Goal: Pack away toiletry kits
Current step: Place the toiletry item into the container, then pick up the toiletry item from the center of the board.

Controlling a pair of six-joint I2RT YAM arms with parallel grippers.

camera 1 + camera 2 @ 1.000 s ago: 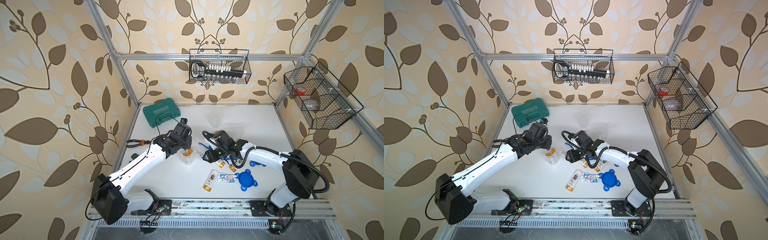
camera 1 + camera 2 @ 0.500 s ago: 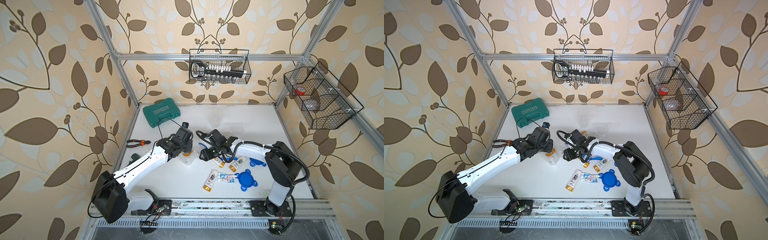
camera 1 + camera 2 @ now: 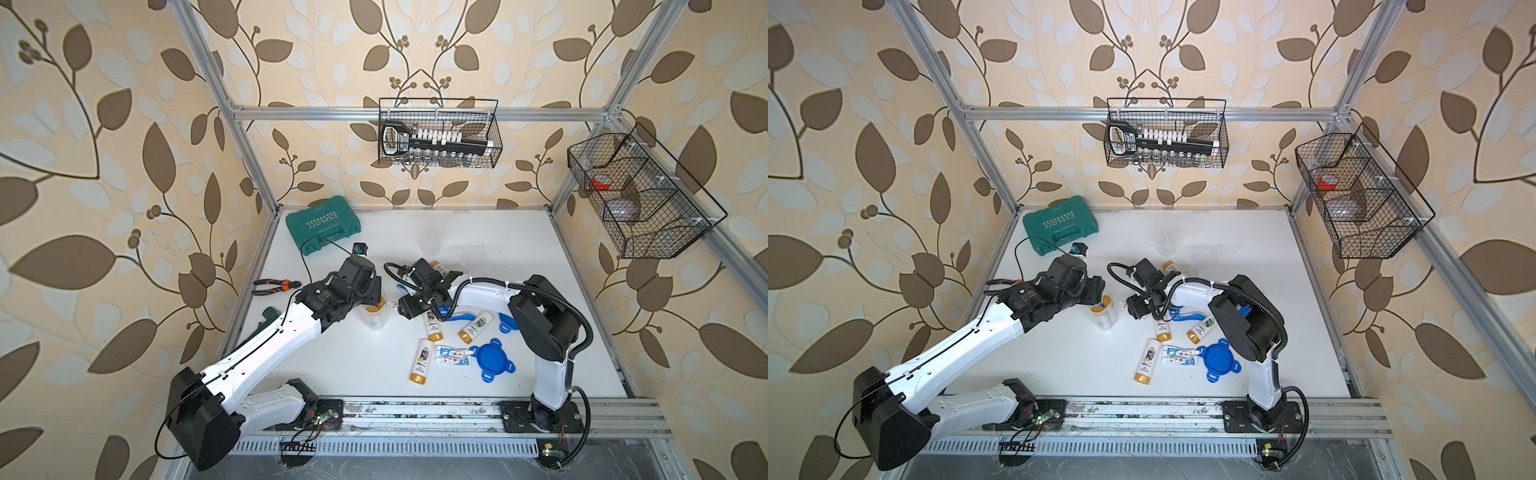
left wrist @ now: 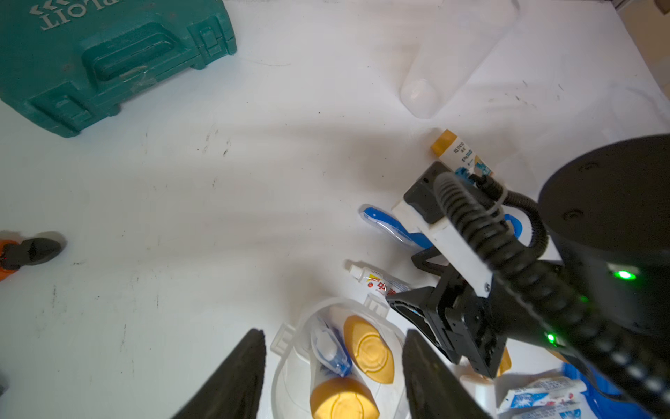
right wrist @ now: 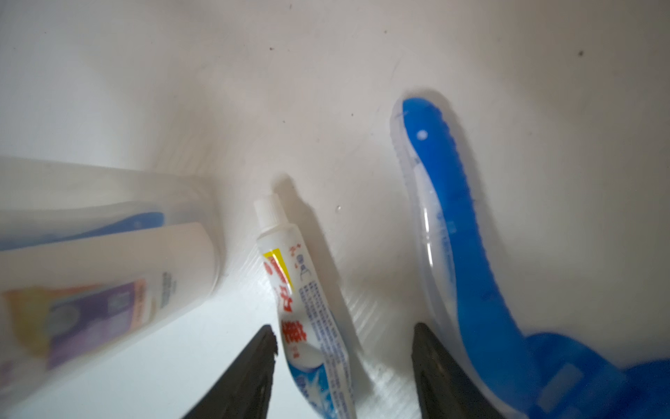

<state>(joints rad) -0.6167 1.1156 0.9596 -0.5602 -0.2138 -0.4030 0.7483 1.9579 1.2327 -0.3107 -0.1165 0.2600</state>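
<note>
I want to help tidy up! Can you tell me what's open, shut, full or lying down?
Clear jar: upright, lidless, holding two bottles and a toothbrush.
Toothpaste tube: capped, lying flat.
Blue lid: off, flat on the table.
Green case: shut.
Left gripper: open, over the clear jar.
Right gripper: open, toothpaste tube between its jaws.

The jar [image 4: 290,366] is cloudy translucent plastic, smooth-walled; the bottle caps [image 4: 368,350] inside the jar are glossy gold plastic. Beside the jar, the toothpaste tube [image 5: 304,290] is shiny printed plastic and the toothbrush [image 5: 456,217] glossy blue plastic in a clear film sleeve. Under the jar, the table [image 4: 181,217] is matt white and scuffed. Away from the jar, the tool case [image 4: 108,61] is matt, grainy green plastic.
</note>
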